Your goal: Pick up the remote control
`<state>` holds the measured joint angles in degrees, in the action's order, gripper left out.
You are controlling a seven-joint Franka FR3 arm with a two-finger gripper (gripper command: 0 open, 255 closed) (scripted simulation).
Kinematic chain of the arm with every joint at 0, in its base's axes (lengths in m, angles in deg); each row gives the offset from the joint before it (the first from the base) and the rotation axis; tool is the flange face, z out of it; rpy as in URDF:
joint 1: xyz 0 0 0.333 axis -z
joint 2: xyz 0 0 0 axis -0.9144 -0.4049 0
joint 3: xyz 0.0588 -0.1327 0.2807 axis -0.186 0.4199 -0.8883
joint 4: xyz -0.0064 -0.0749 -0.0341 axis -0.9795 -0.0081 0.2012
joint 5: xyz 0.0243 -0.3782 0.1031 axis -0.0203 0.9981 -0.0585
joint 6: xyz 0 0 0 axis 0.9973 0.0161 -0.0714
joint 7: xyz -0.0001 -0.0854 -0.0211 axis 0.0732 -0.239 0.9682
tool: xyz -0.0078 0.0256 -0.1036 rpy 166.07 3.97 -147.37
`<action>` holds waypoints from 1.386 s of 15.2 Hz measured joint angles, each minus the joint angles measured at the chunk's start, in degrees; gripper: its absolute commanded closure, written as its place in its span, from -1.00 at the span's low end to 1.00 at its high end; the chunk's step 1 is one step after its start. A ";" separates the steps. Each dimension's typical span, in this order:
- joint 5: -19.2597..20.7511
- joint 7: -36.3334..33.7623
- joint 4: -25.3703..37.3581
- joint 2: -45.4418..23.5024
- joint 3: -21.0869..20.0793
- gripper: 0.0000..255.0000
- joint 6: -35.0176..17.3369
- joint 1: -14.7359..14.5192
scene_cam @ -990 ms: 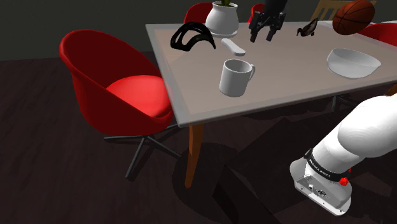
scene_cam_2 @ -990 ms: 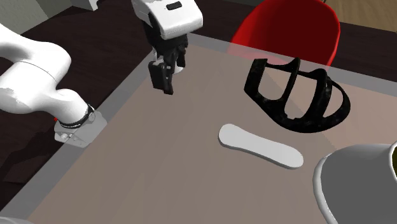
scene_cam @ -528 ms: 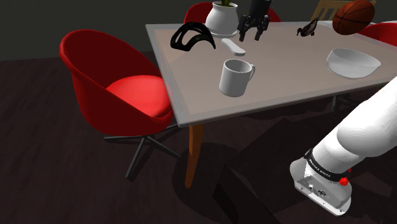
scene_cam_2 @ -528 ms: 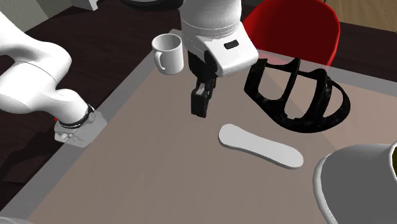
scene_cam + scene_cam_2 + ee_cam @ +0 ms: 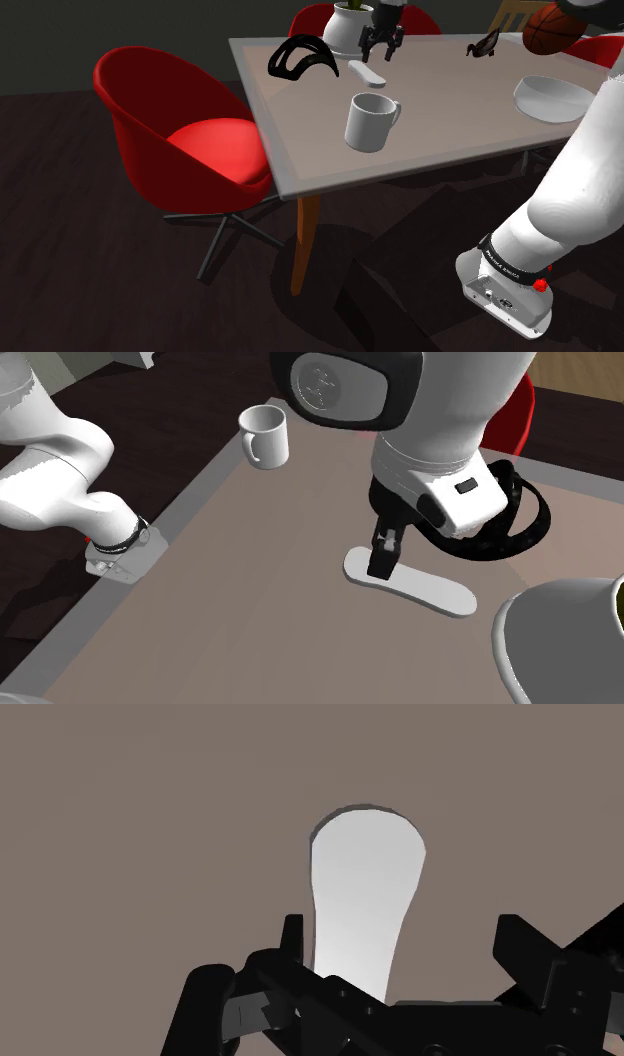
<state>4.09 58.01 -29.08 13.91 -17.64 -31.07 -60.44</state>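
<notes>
- Wrist view: the remote control (image 5: 362, 894), drawn plain white, is being shown lying flat on the grey-brown table (image 5: 150, 824), its rounded end pointing away from the gripper (image 5: 405, 949).
- The gripper is being held wide. Its two black fingers (image 5: 292, 939) are being kept well apart, and the remote control's body is lying between them, closer to one finger than to the other. It is not being clasped by either.
- Second exterior view: the gripper (image 5: 381, 564) is being held over the end of the remote control (image 5: 425, 590) toward that view's left. Whether the tips are touching it cannot be told.
- A black open-framed object (image 5: 525, 527) is lying just behind the remote control and is being partly covered by the white arm (image 5: 450, 422).
- A white mug (image 5: 263, 435) is standing near the table's (image 5: 250, 602) edge, well apart from the remote control. A white pot (image 5: 560, 642) is being cut off at that view's lower right.
- Shoulder view: the remote control (image 5: 367, 73) is being shown on the far part of the table (image 5: 450, 130), just beside the black open-framed object (image 5: 300, 57), with the gripper (image 5: 381, 45) directly over it and the white pot (image 5: 348, 30) behind.
- The white mug (image 5: 371, 122) is standing nearer the camera. A white bowl (image 5: 545, 105) and an orange ball (image 5: 553, 27) are being shown toward that view's right.
- A red chair (image 5: 180, 125) is standing at the table's side toward that view's left.
</notes>
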 measured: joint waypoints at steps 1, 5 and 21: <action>-0.31 0.03 3.25 -2.67 0.02 -1.00 0.68 0.23; -1.41 1.15 14.84 -12.19 0.35 -1.00 3.09 1.97; -1.62 1.21 11.42 -13.55 0.22 1.00 -1.74 1.83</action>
<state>2.47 59.22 -17.66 0.36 -17.42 -32.80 -58.60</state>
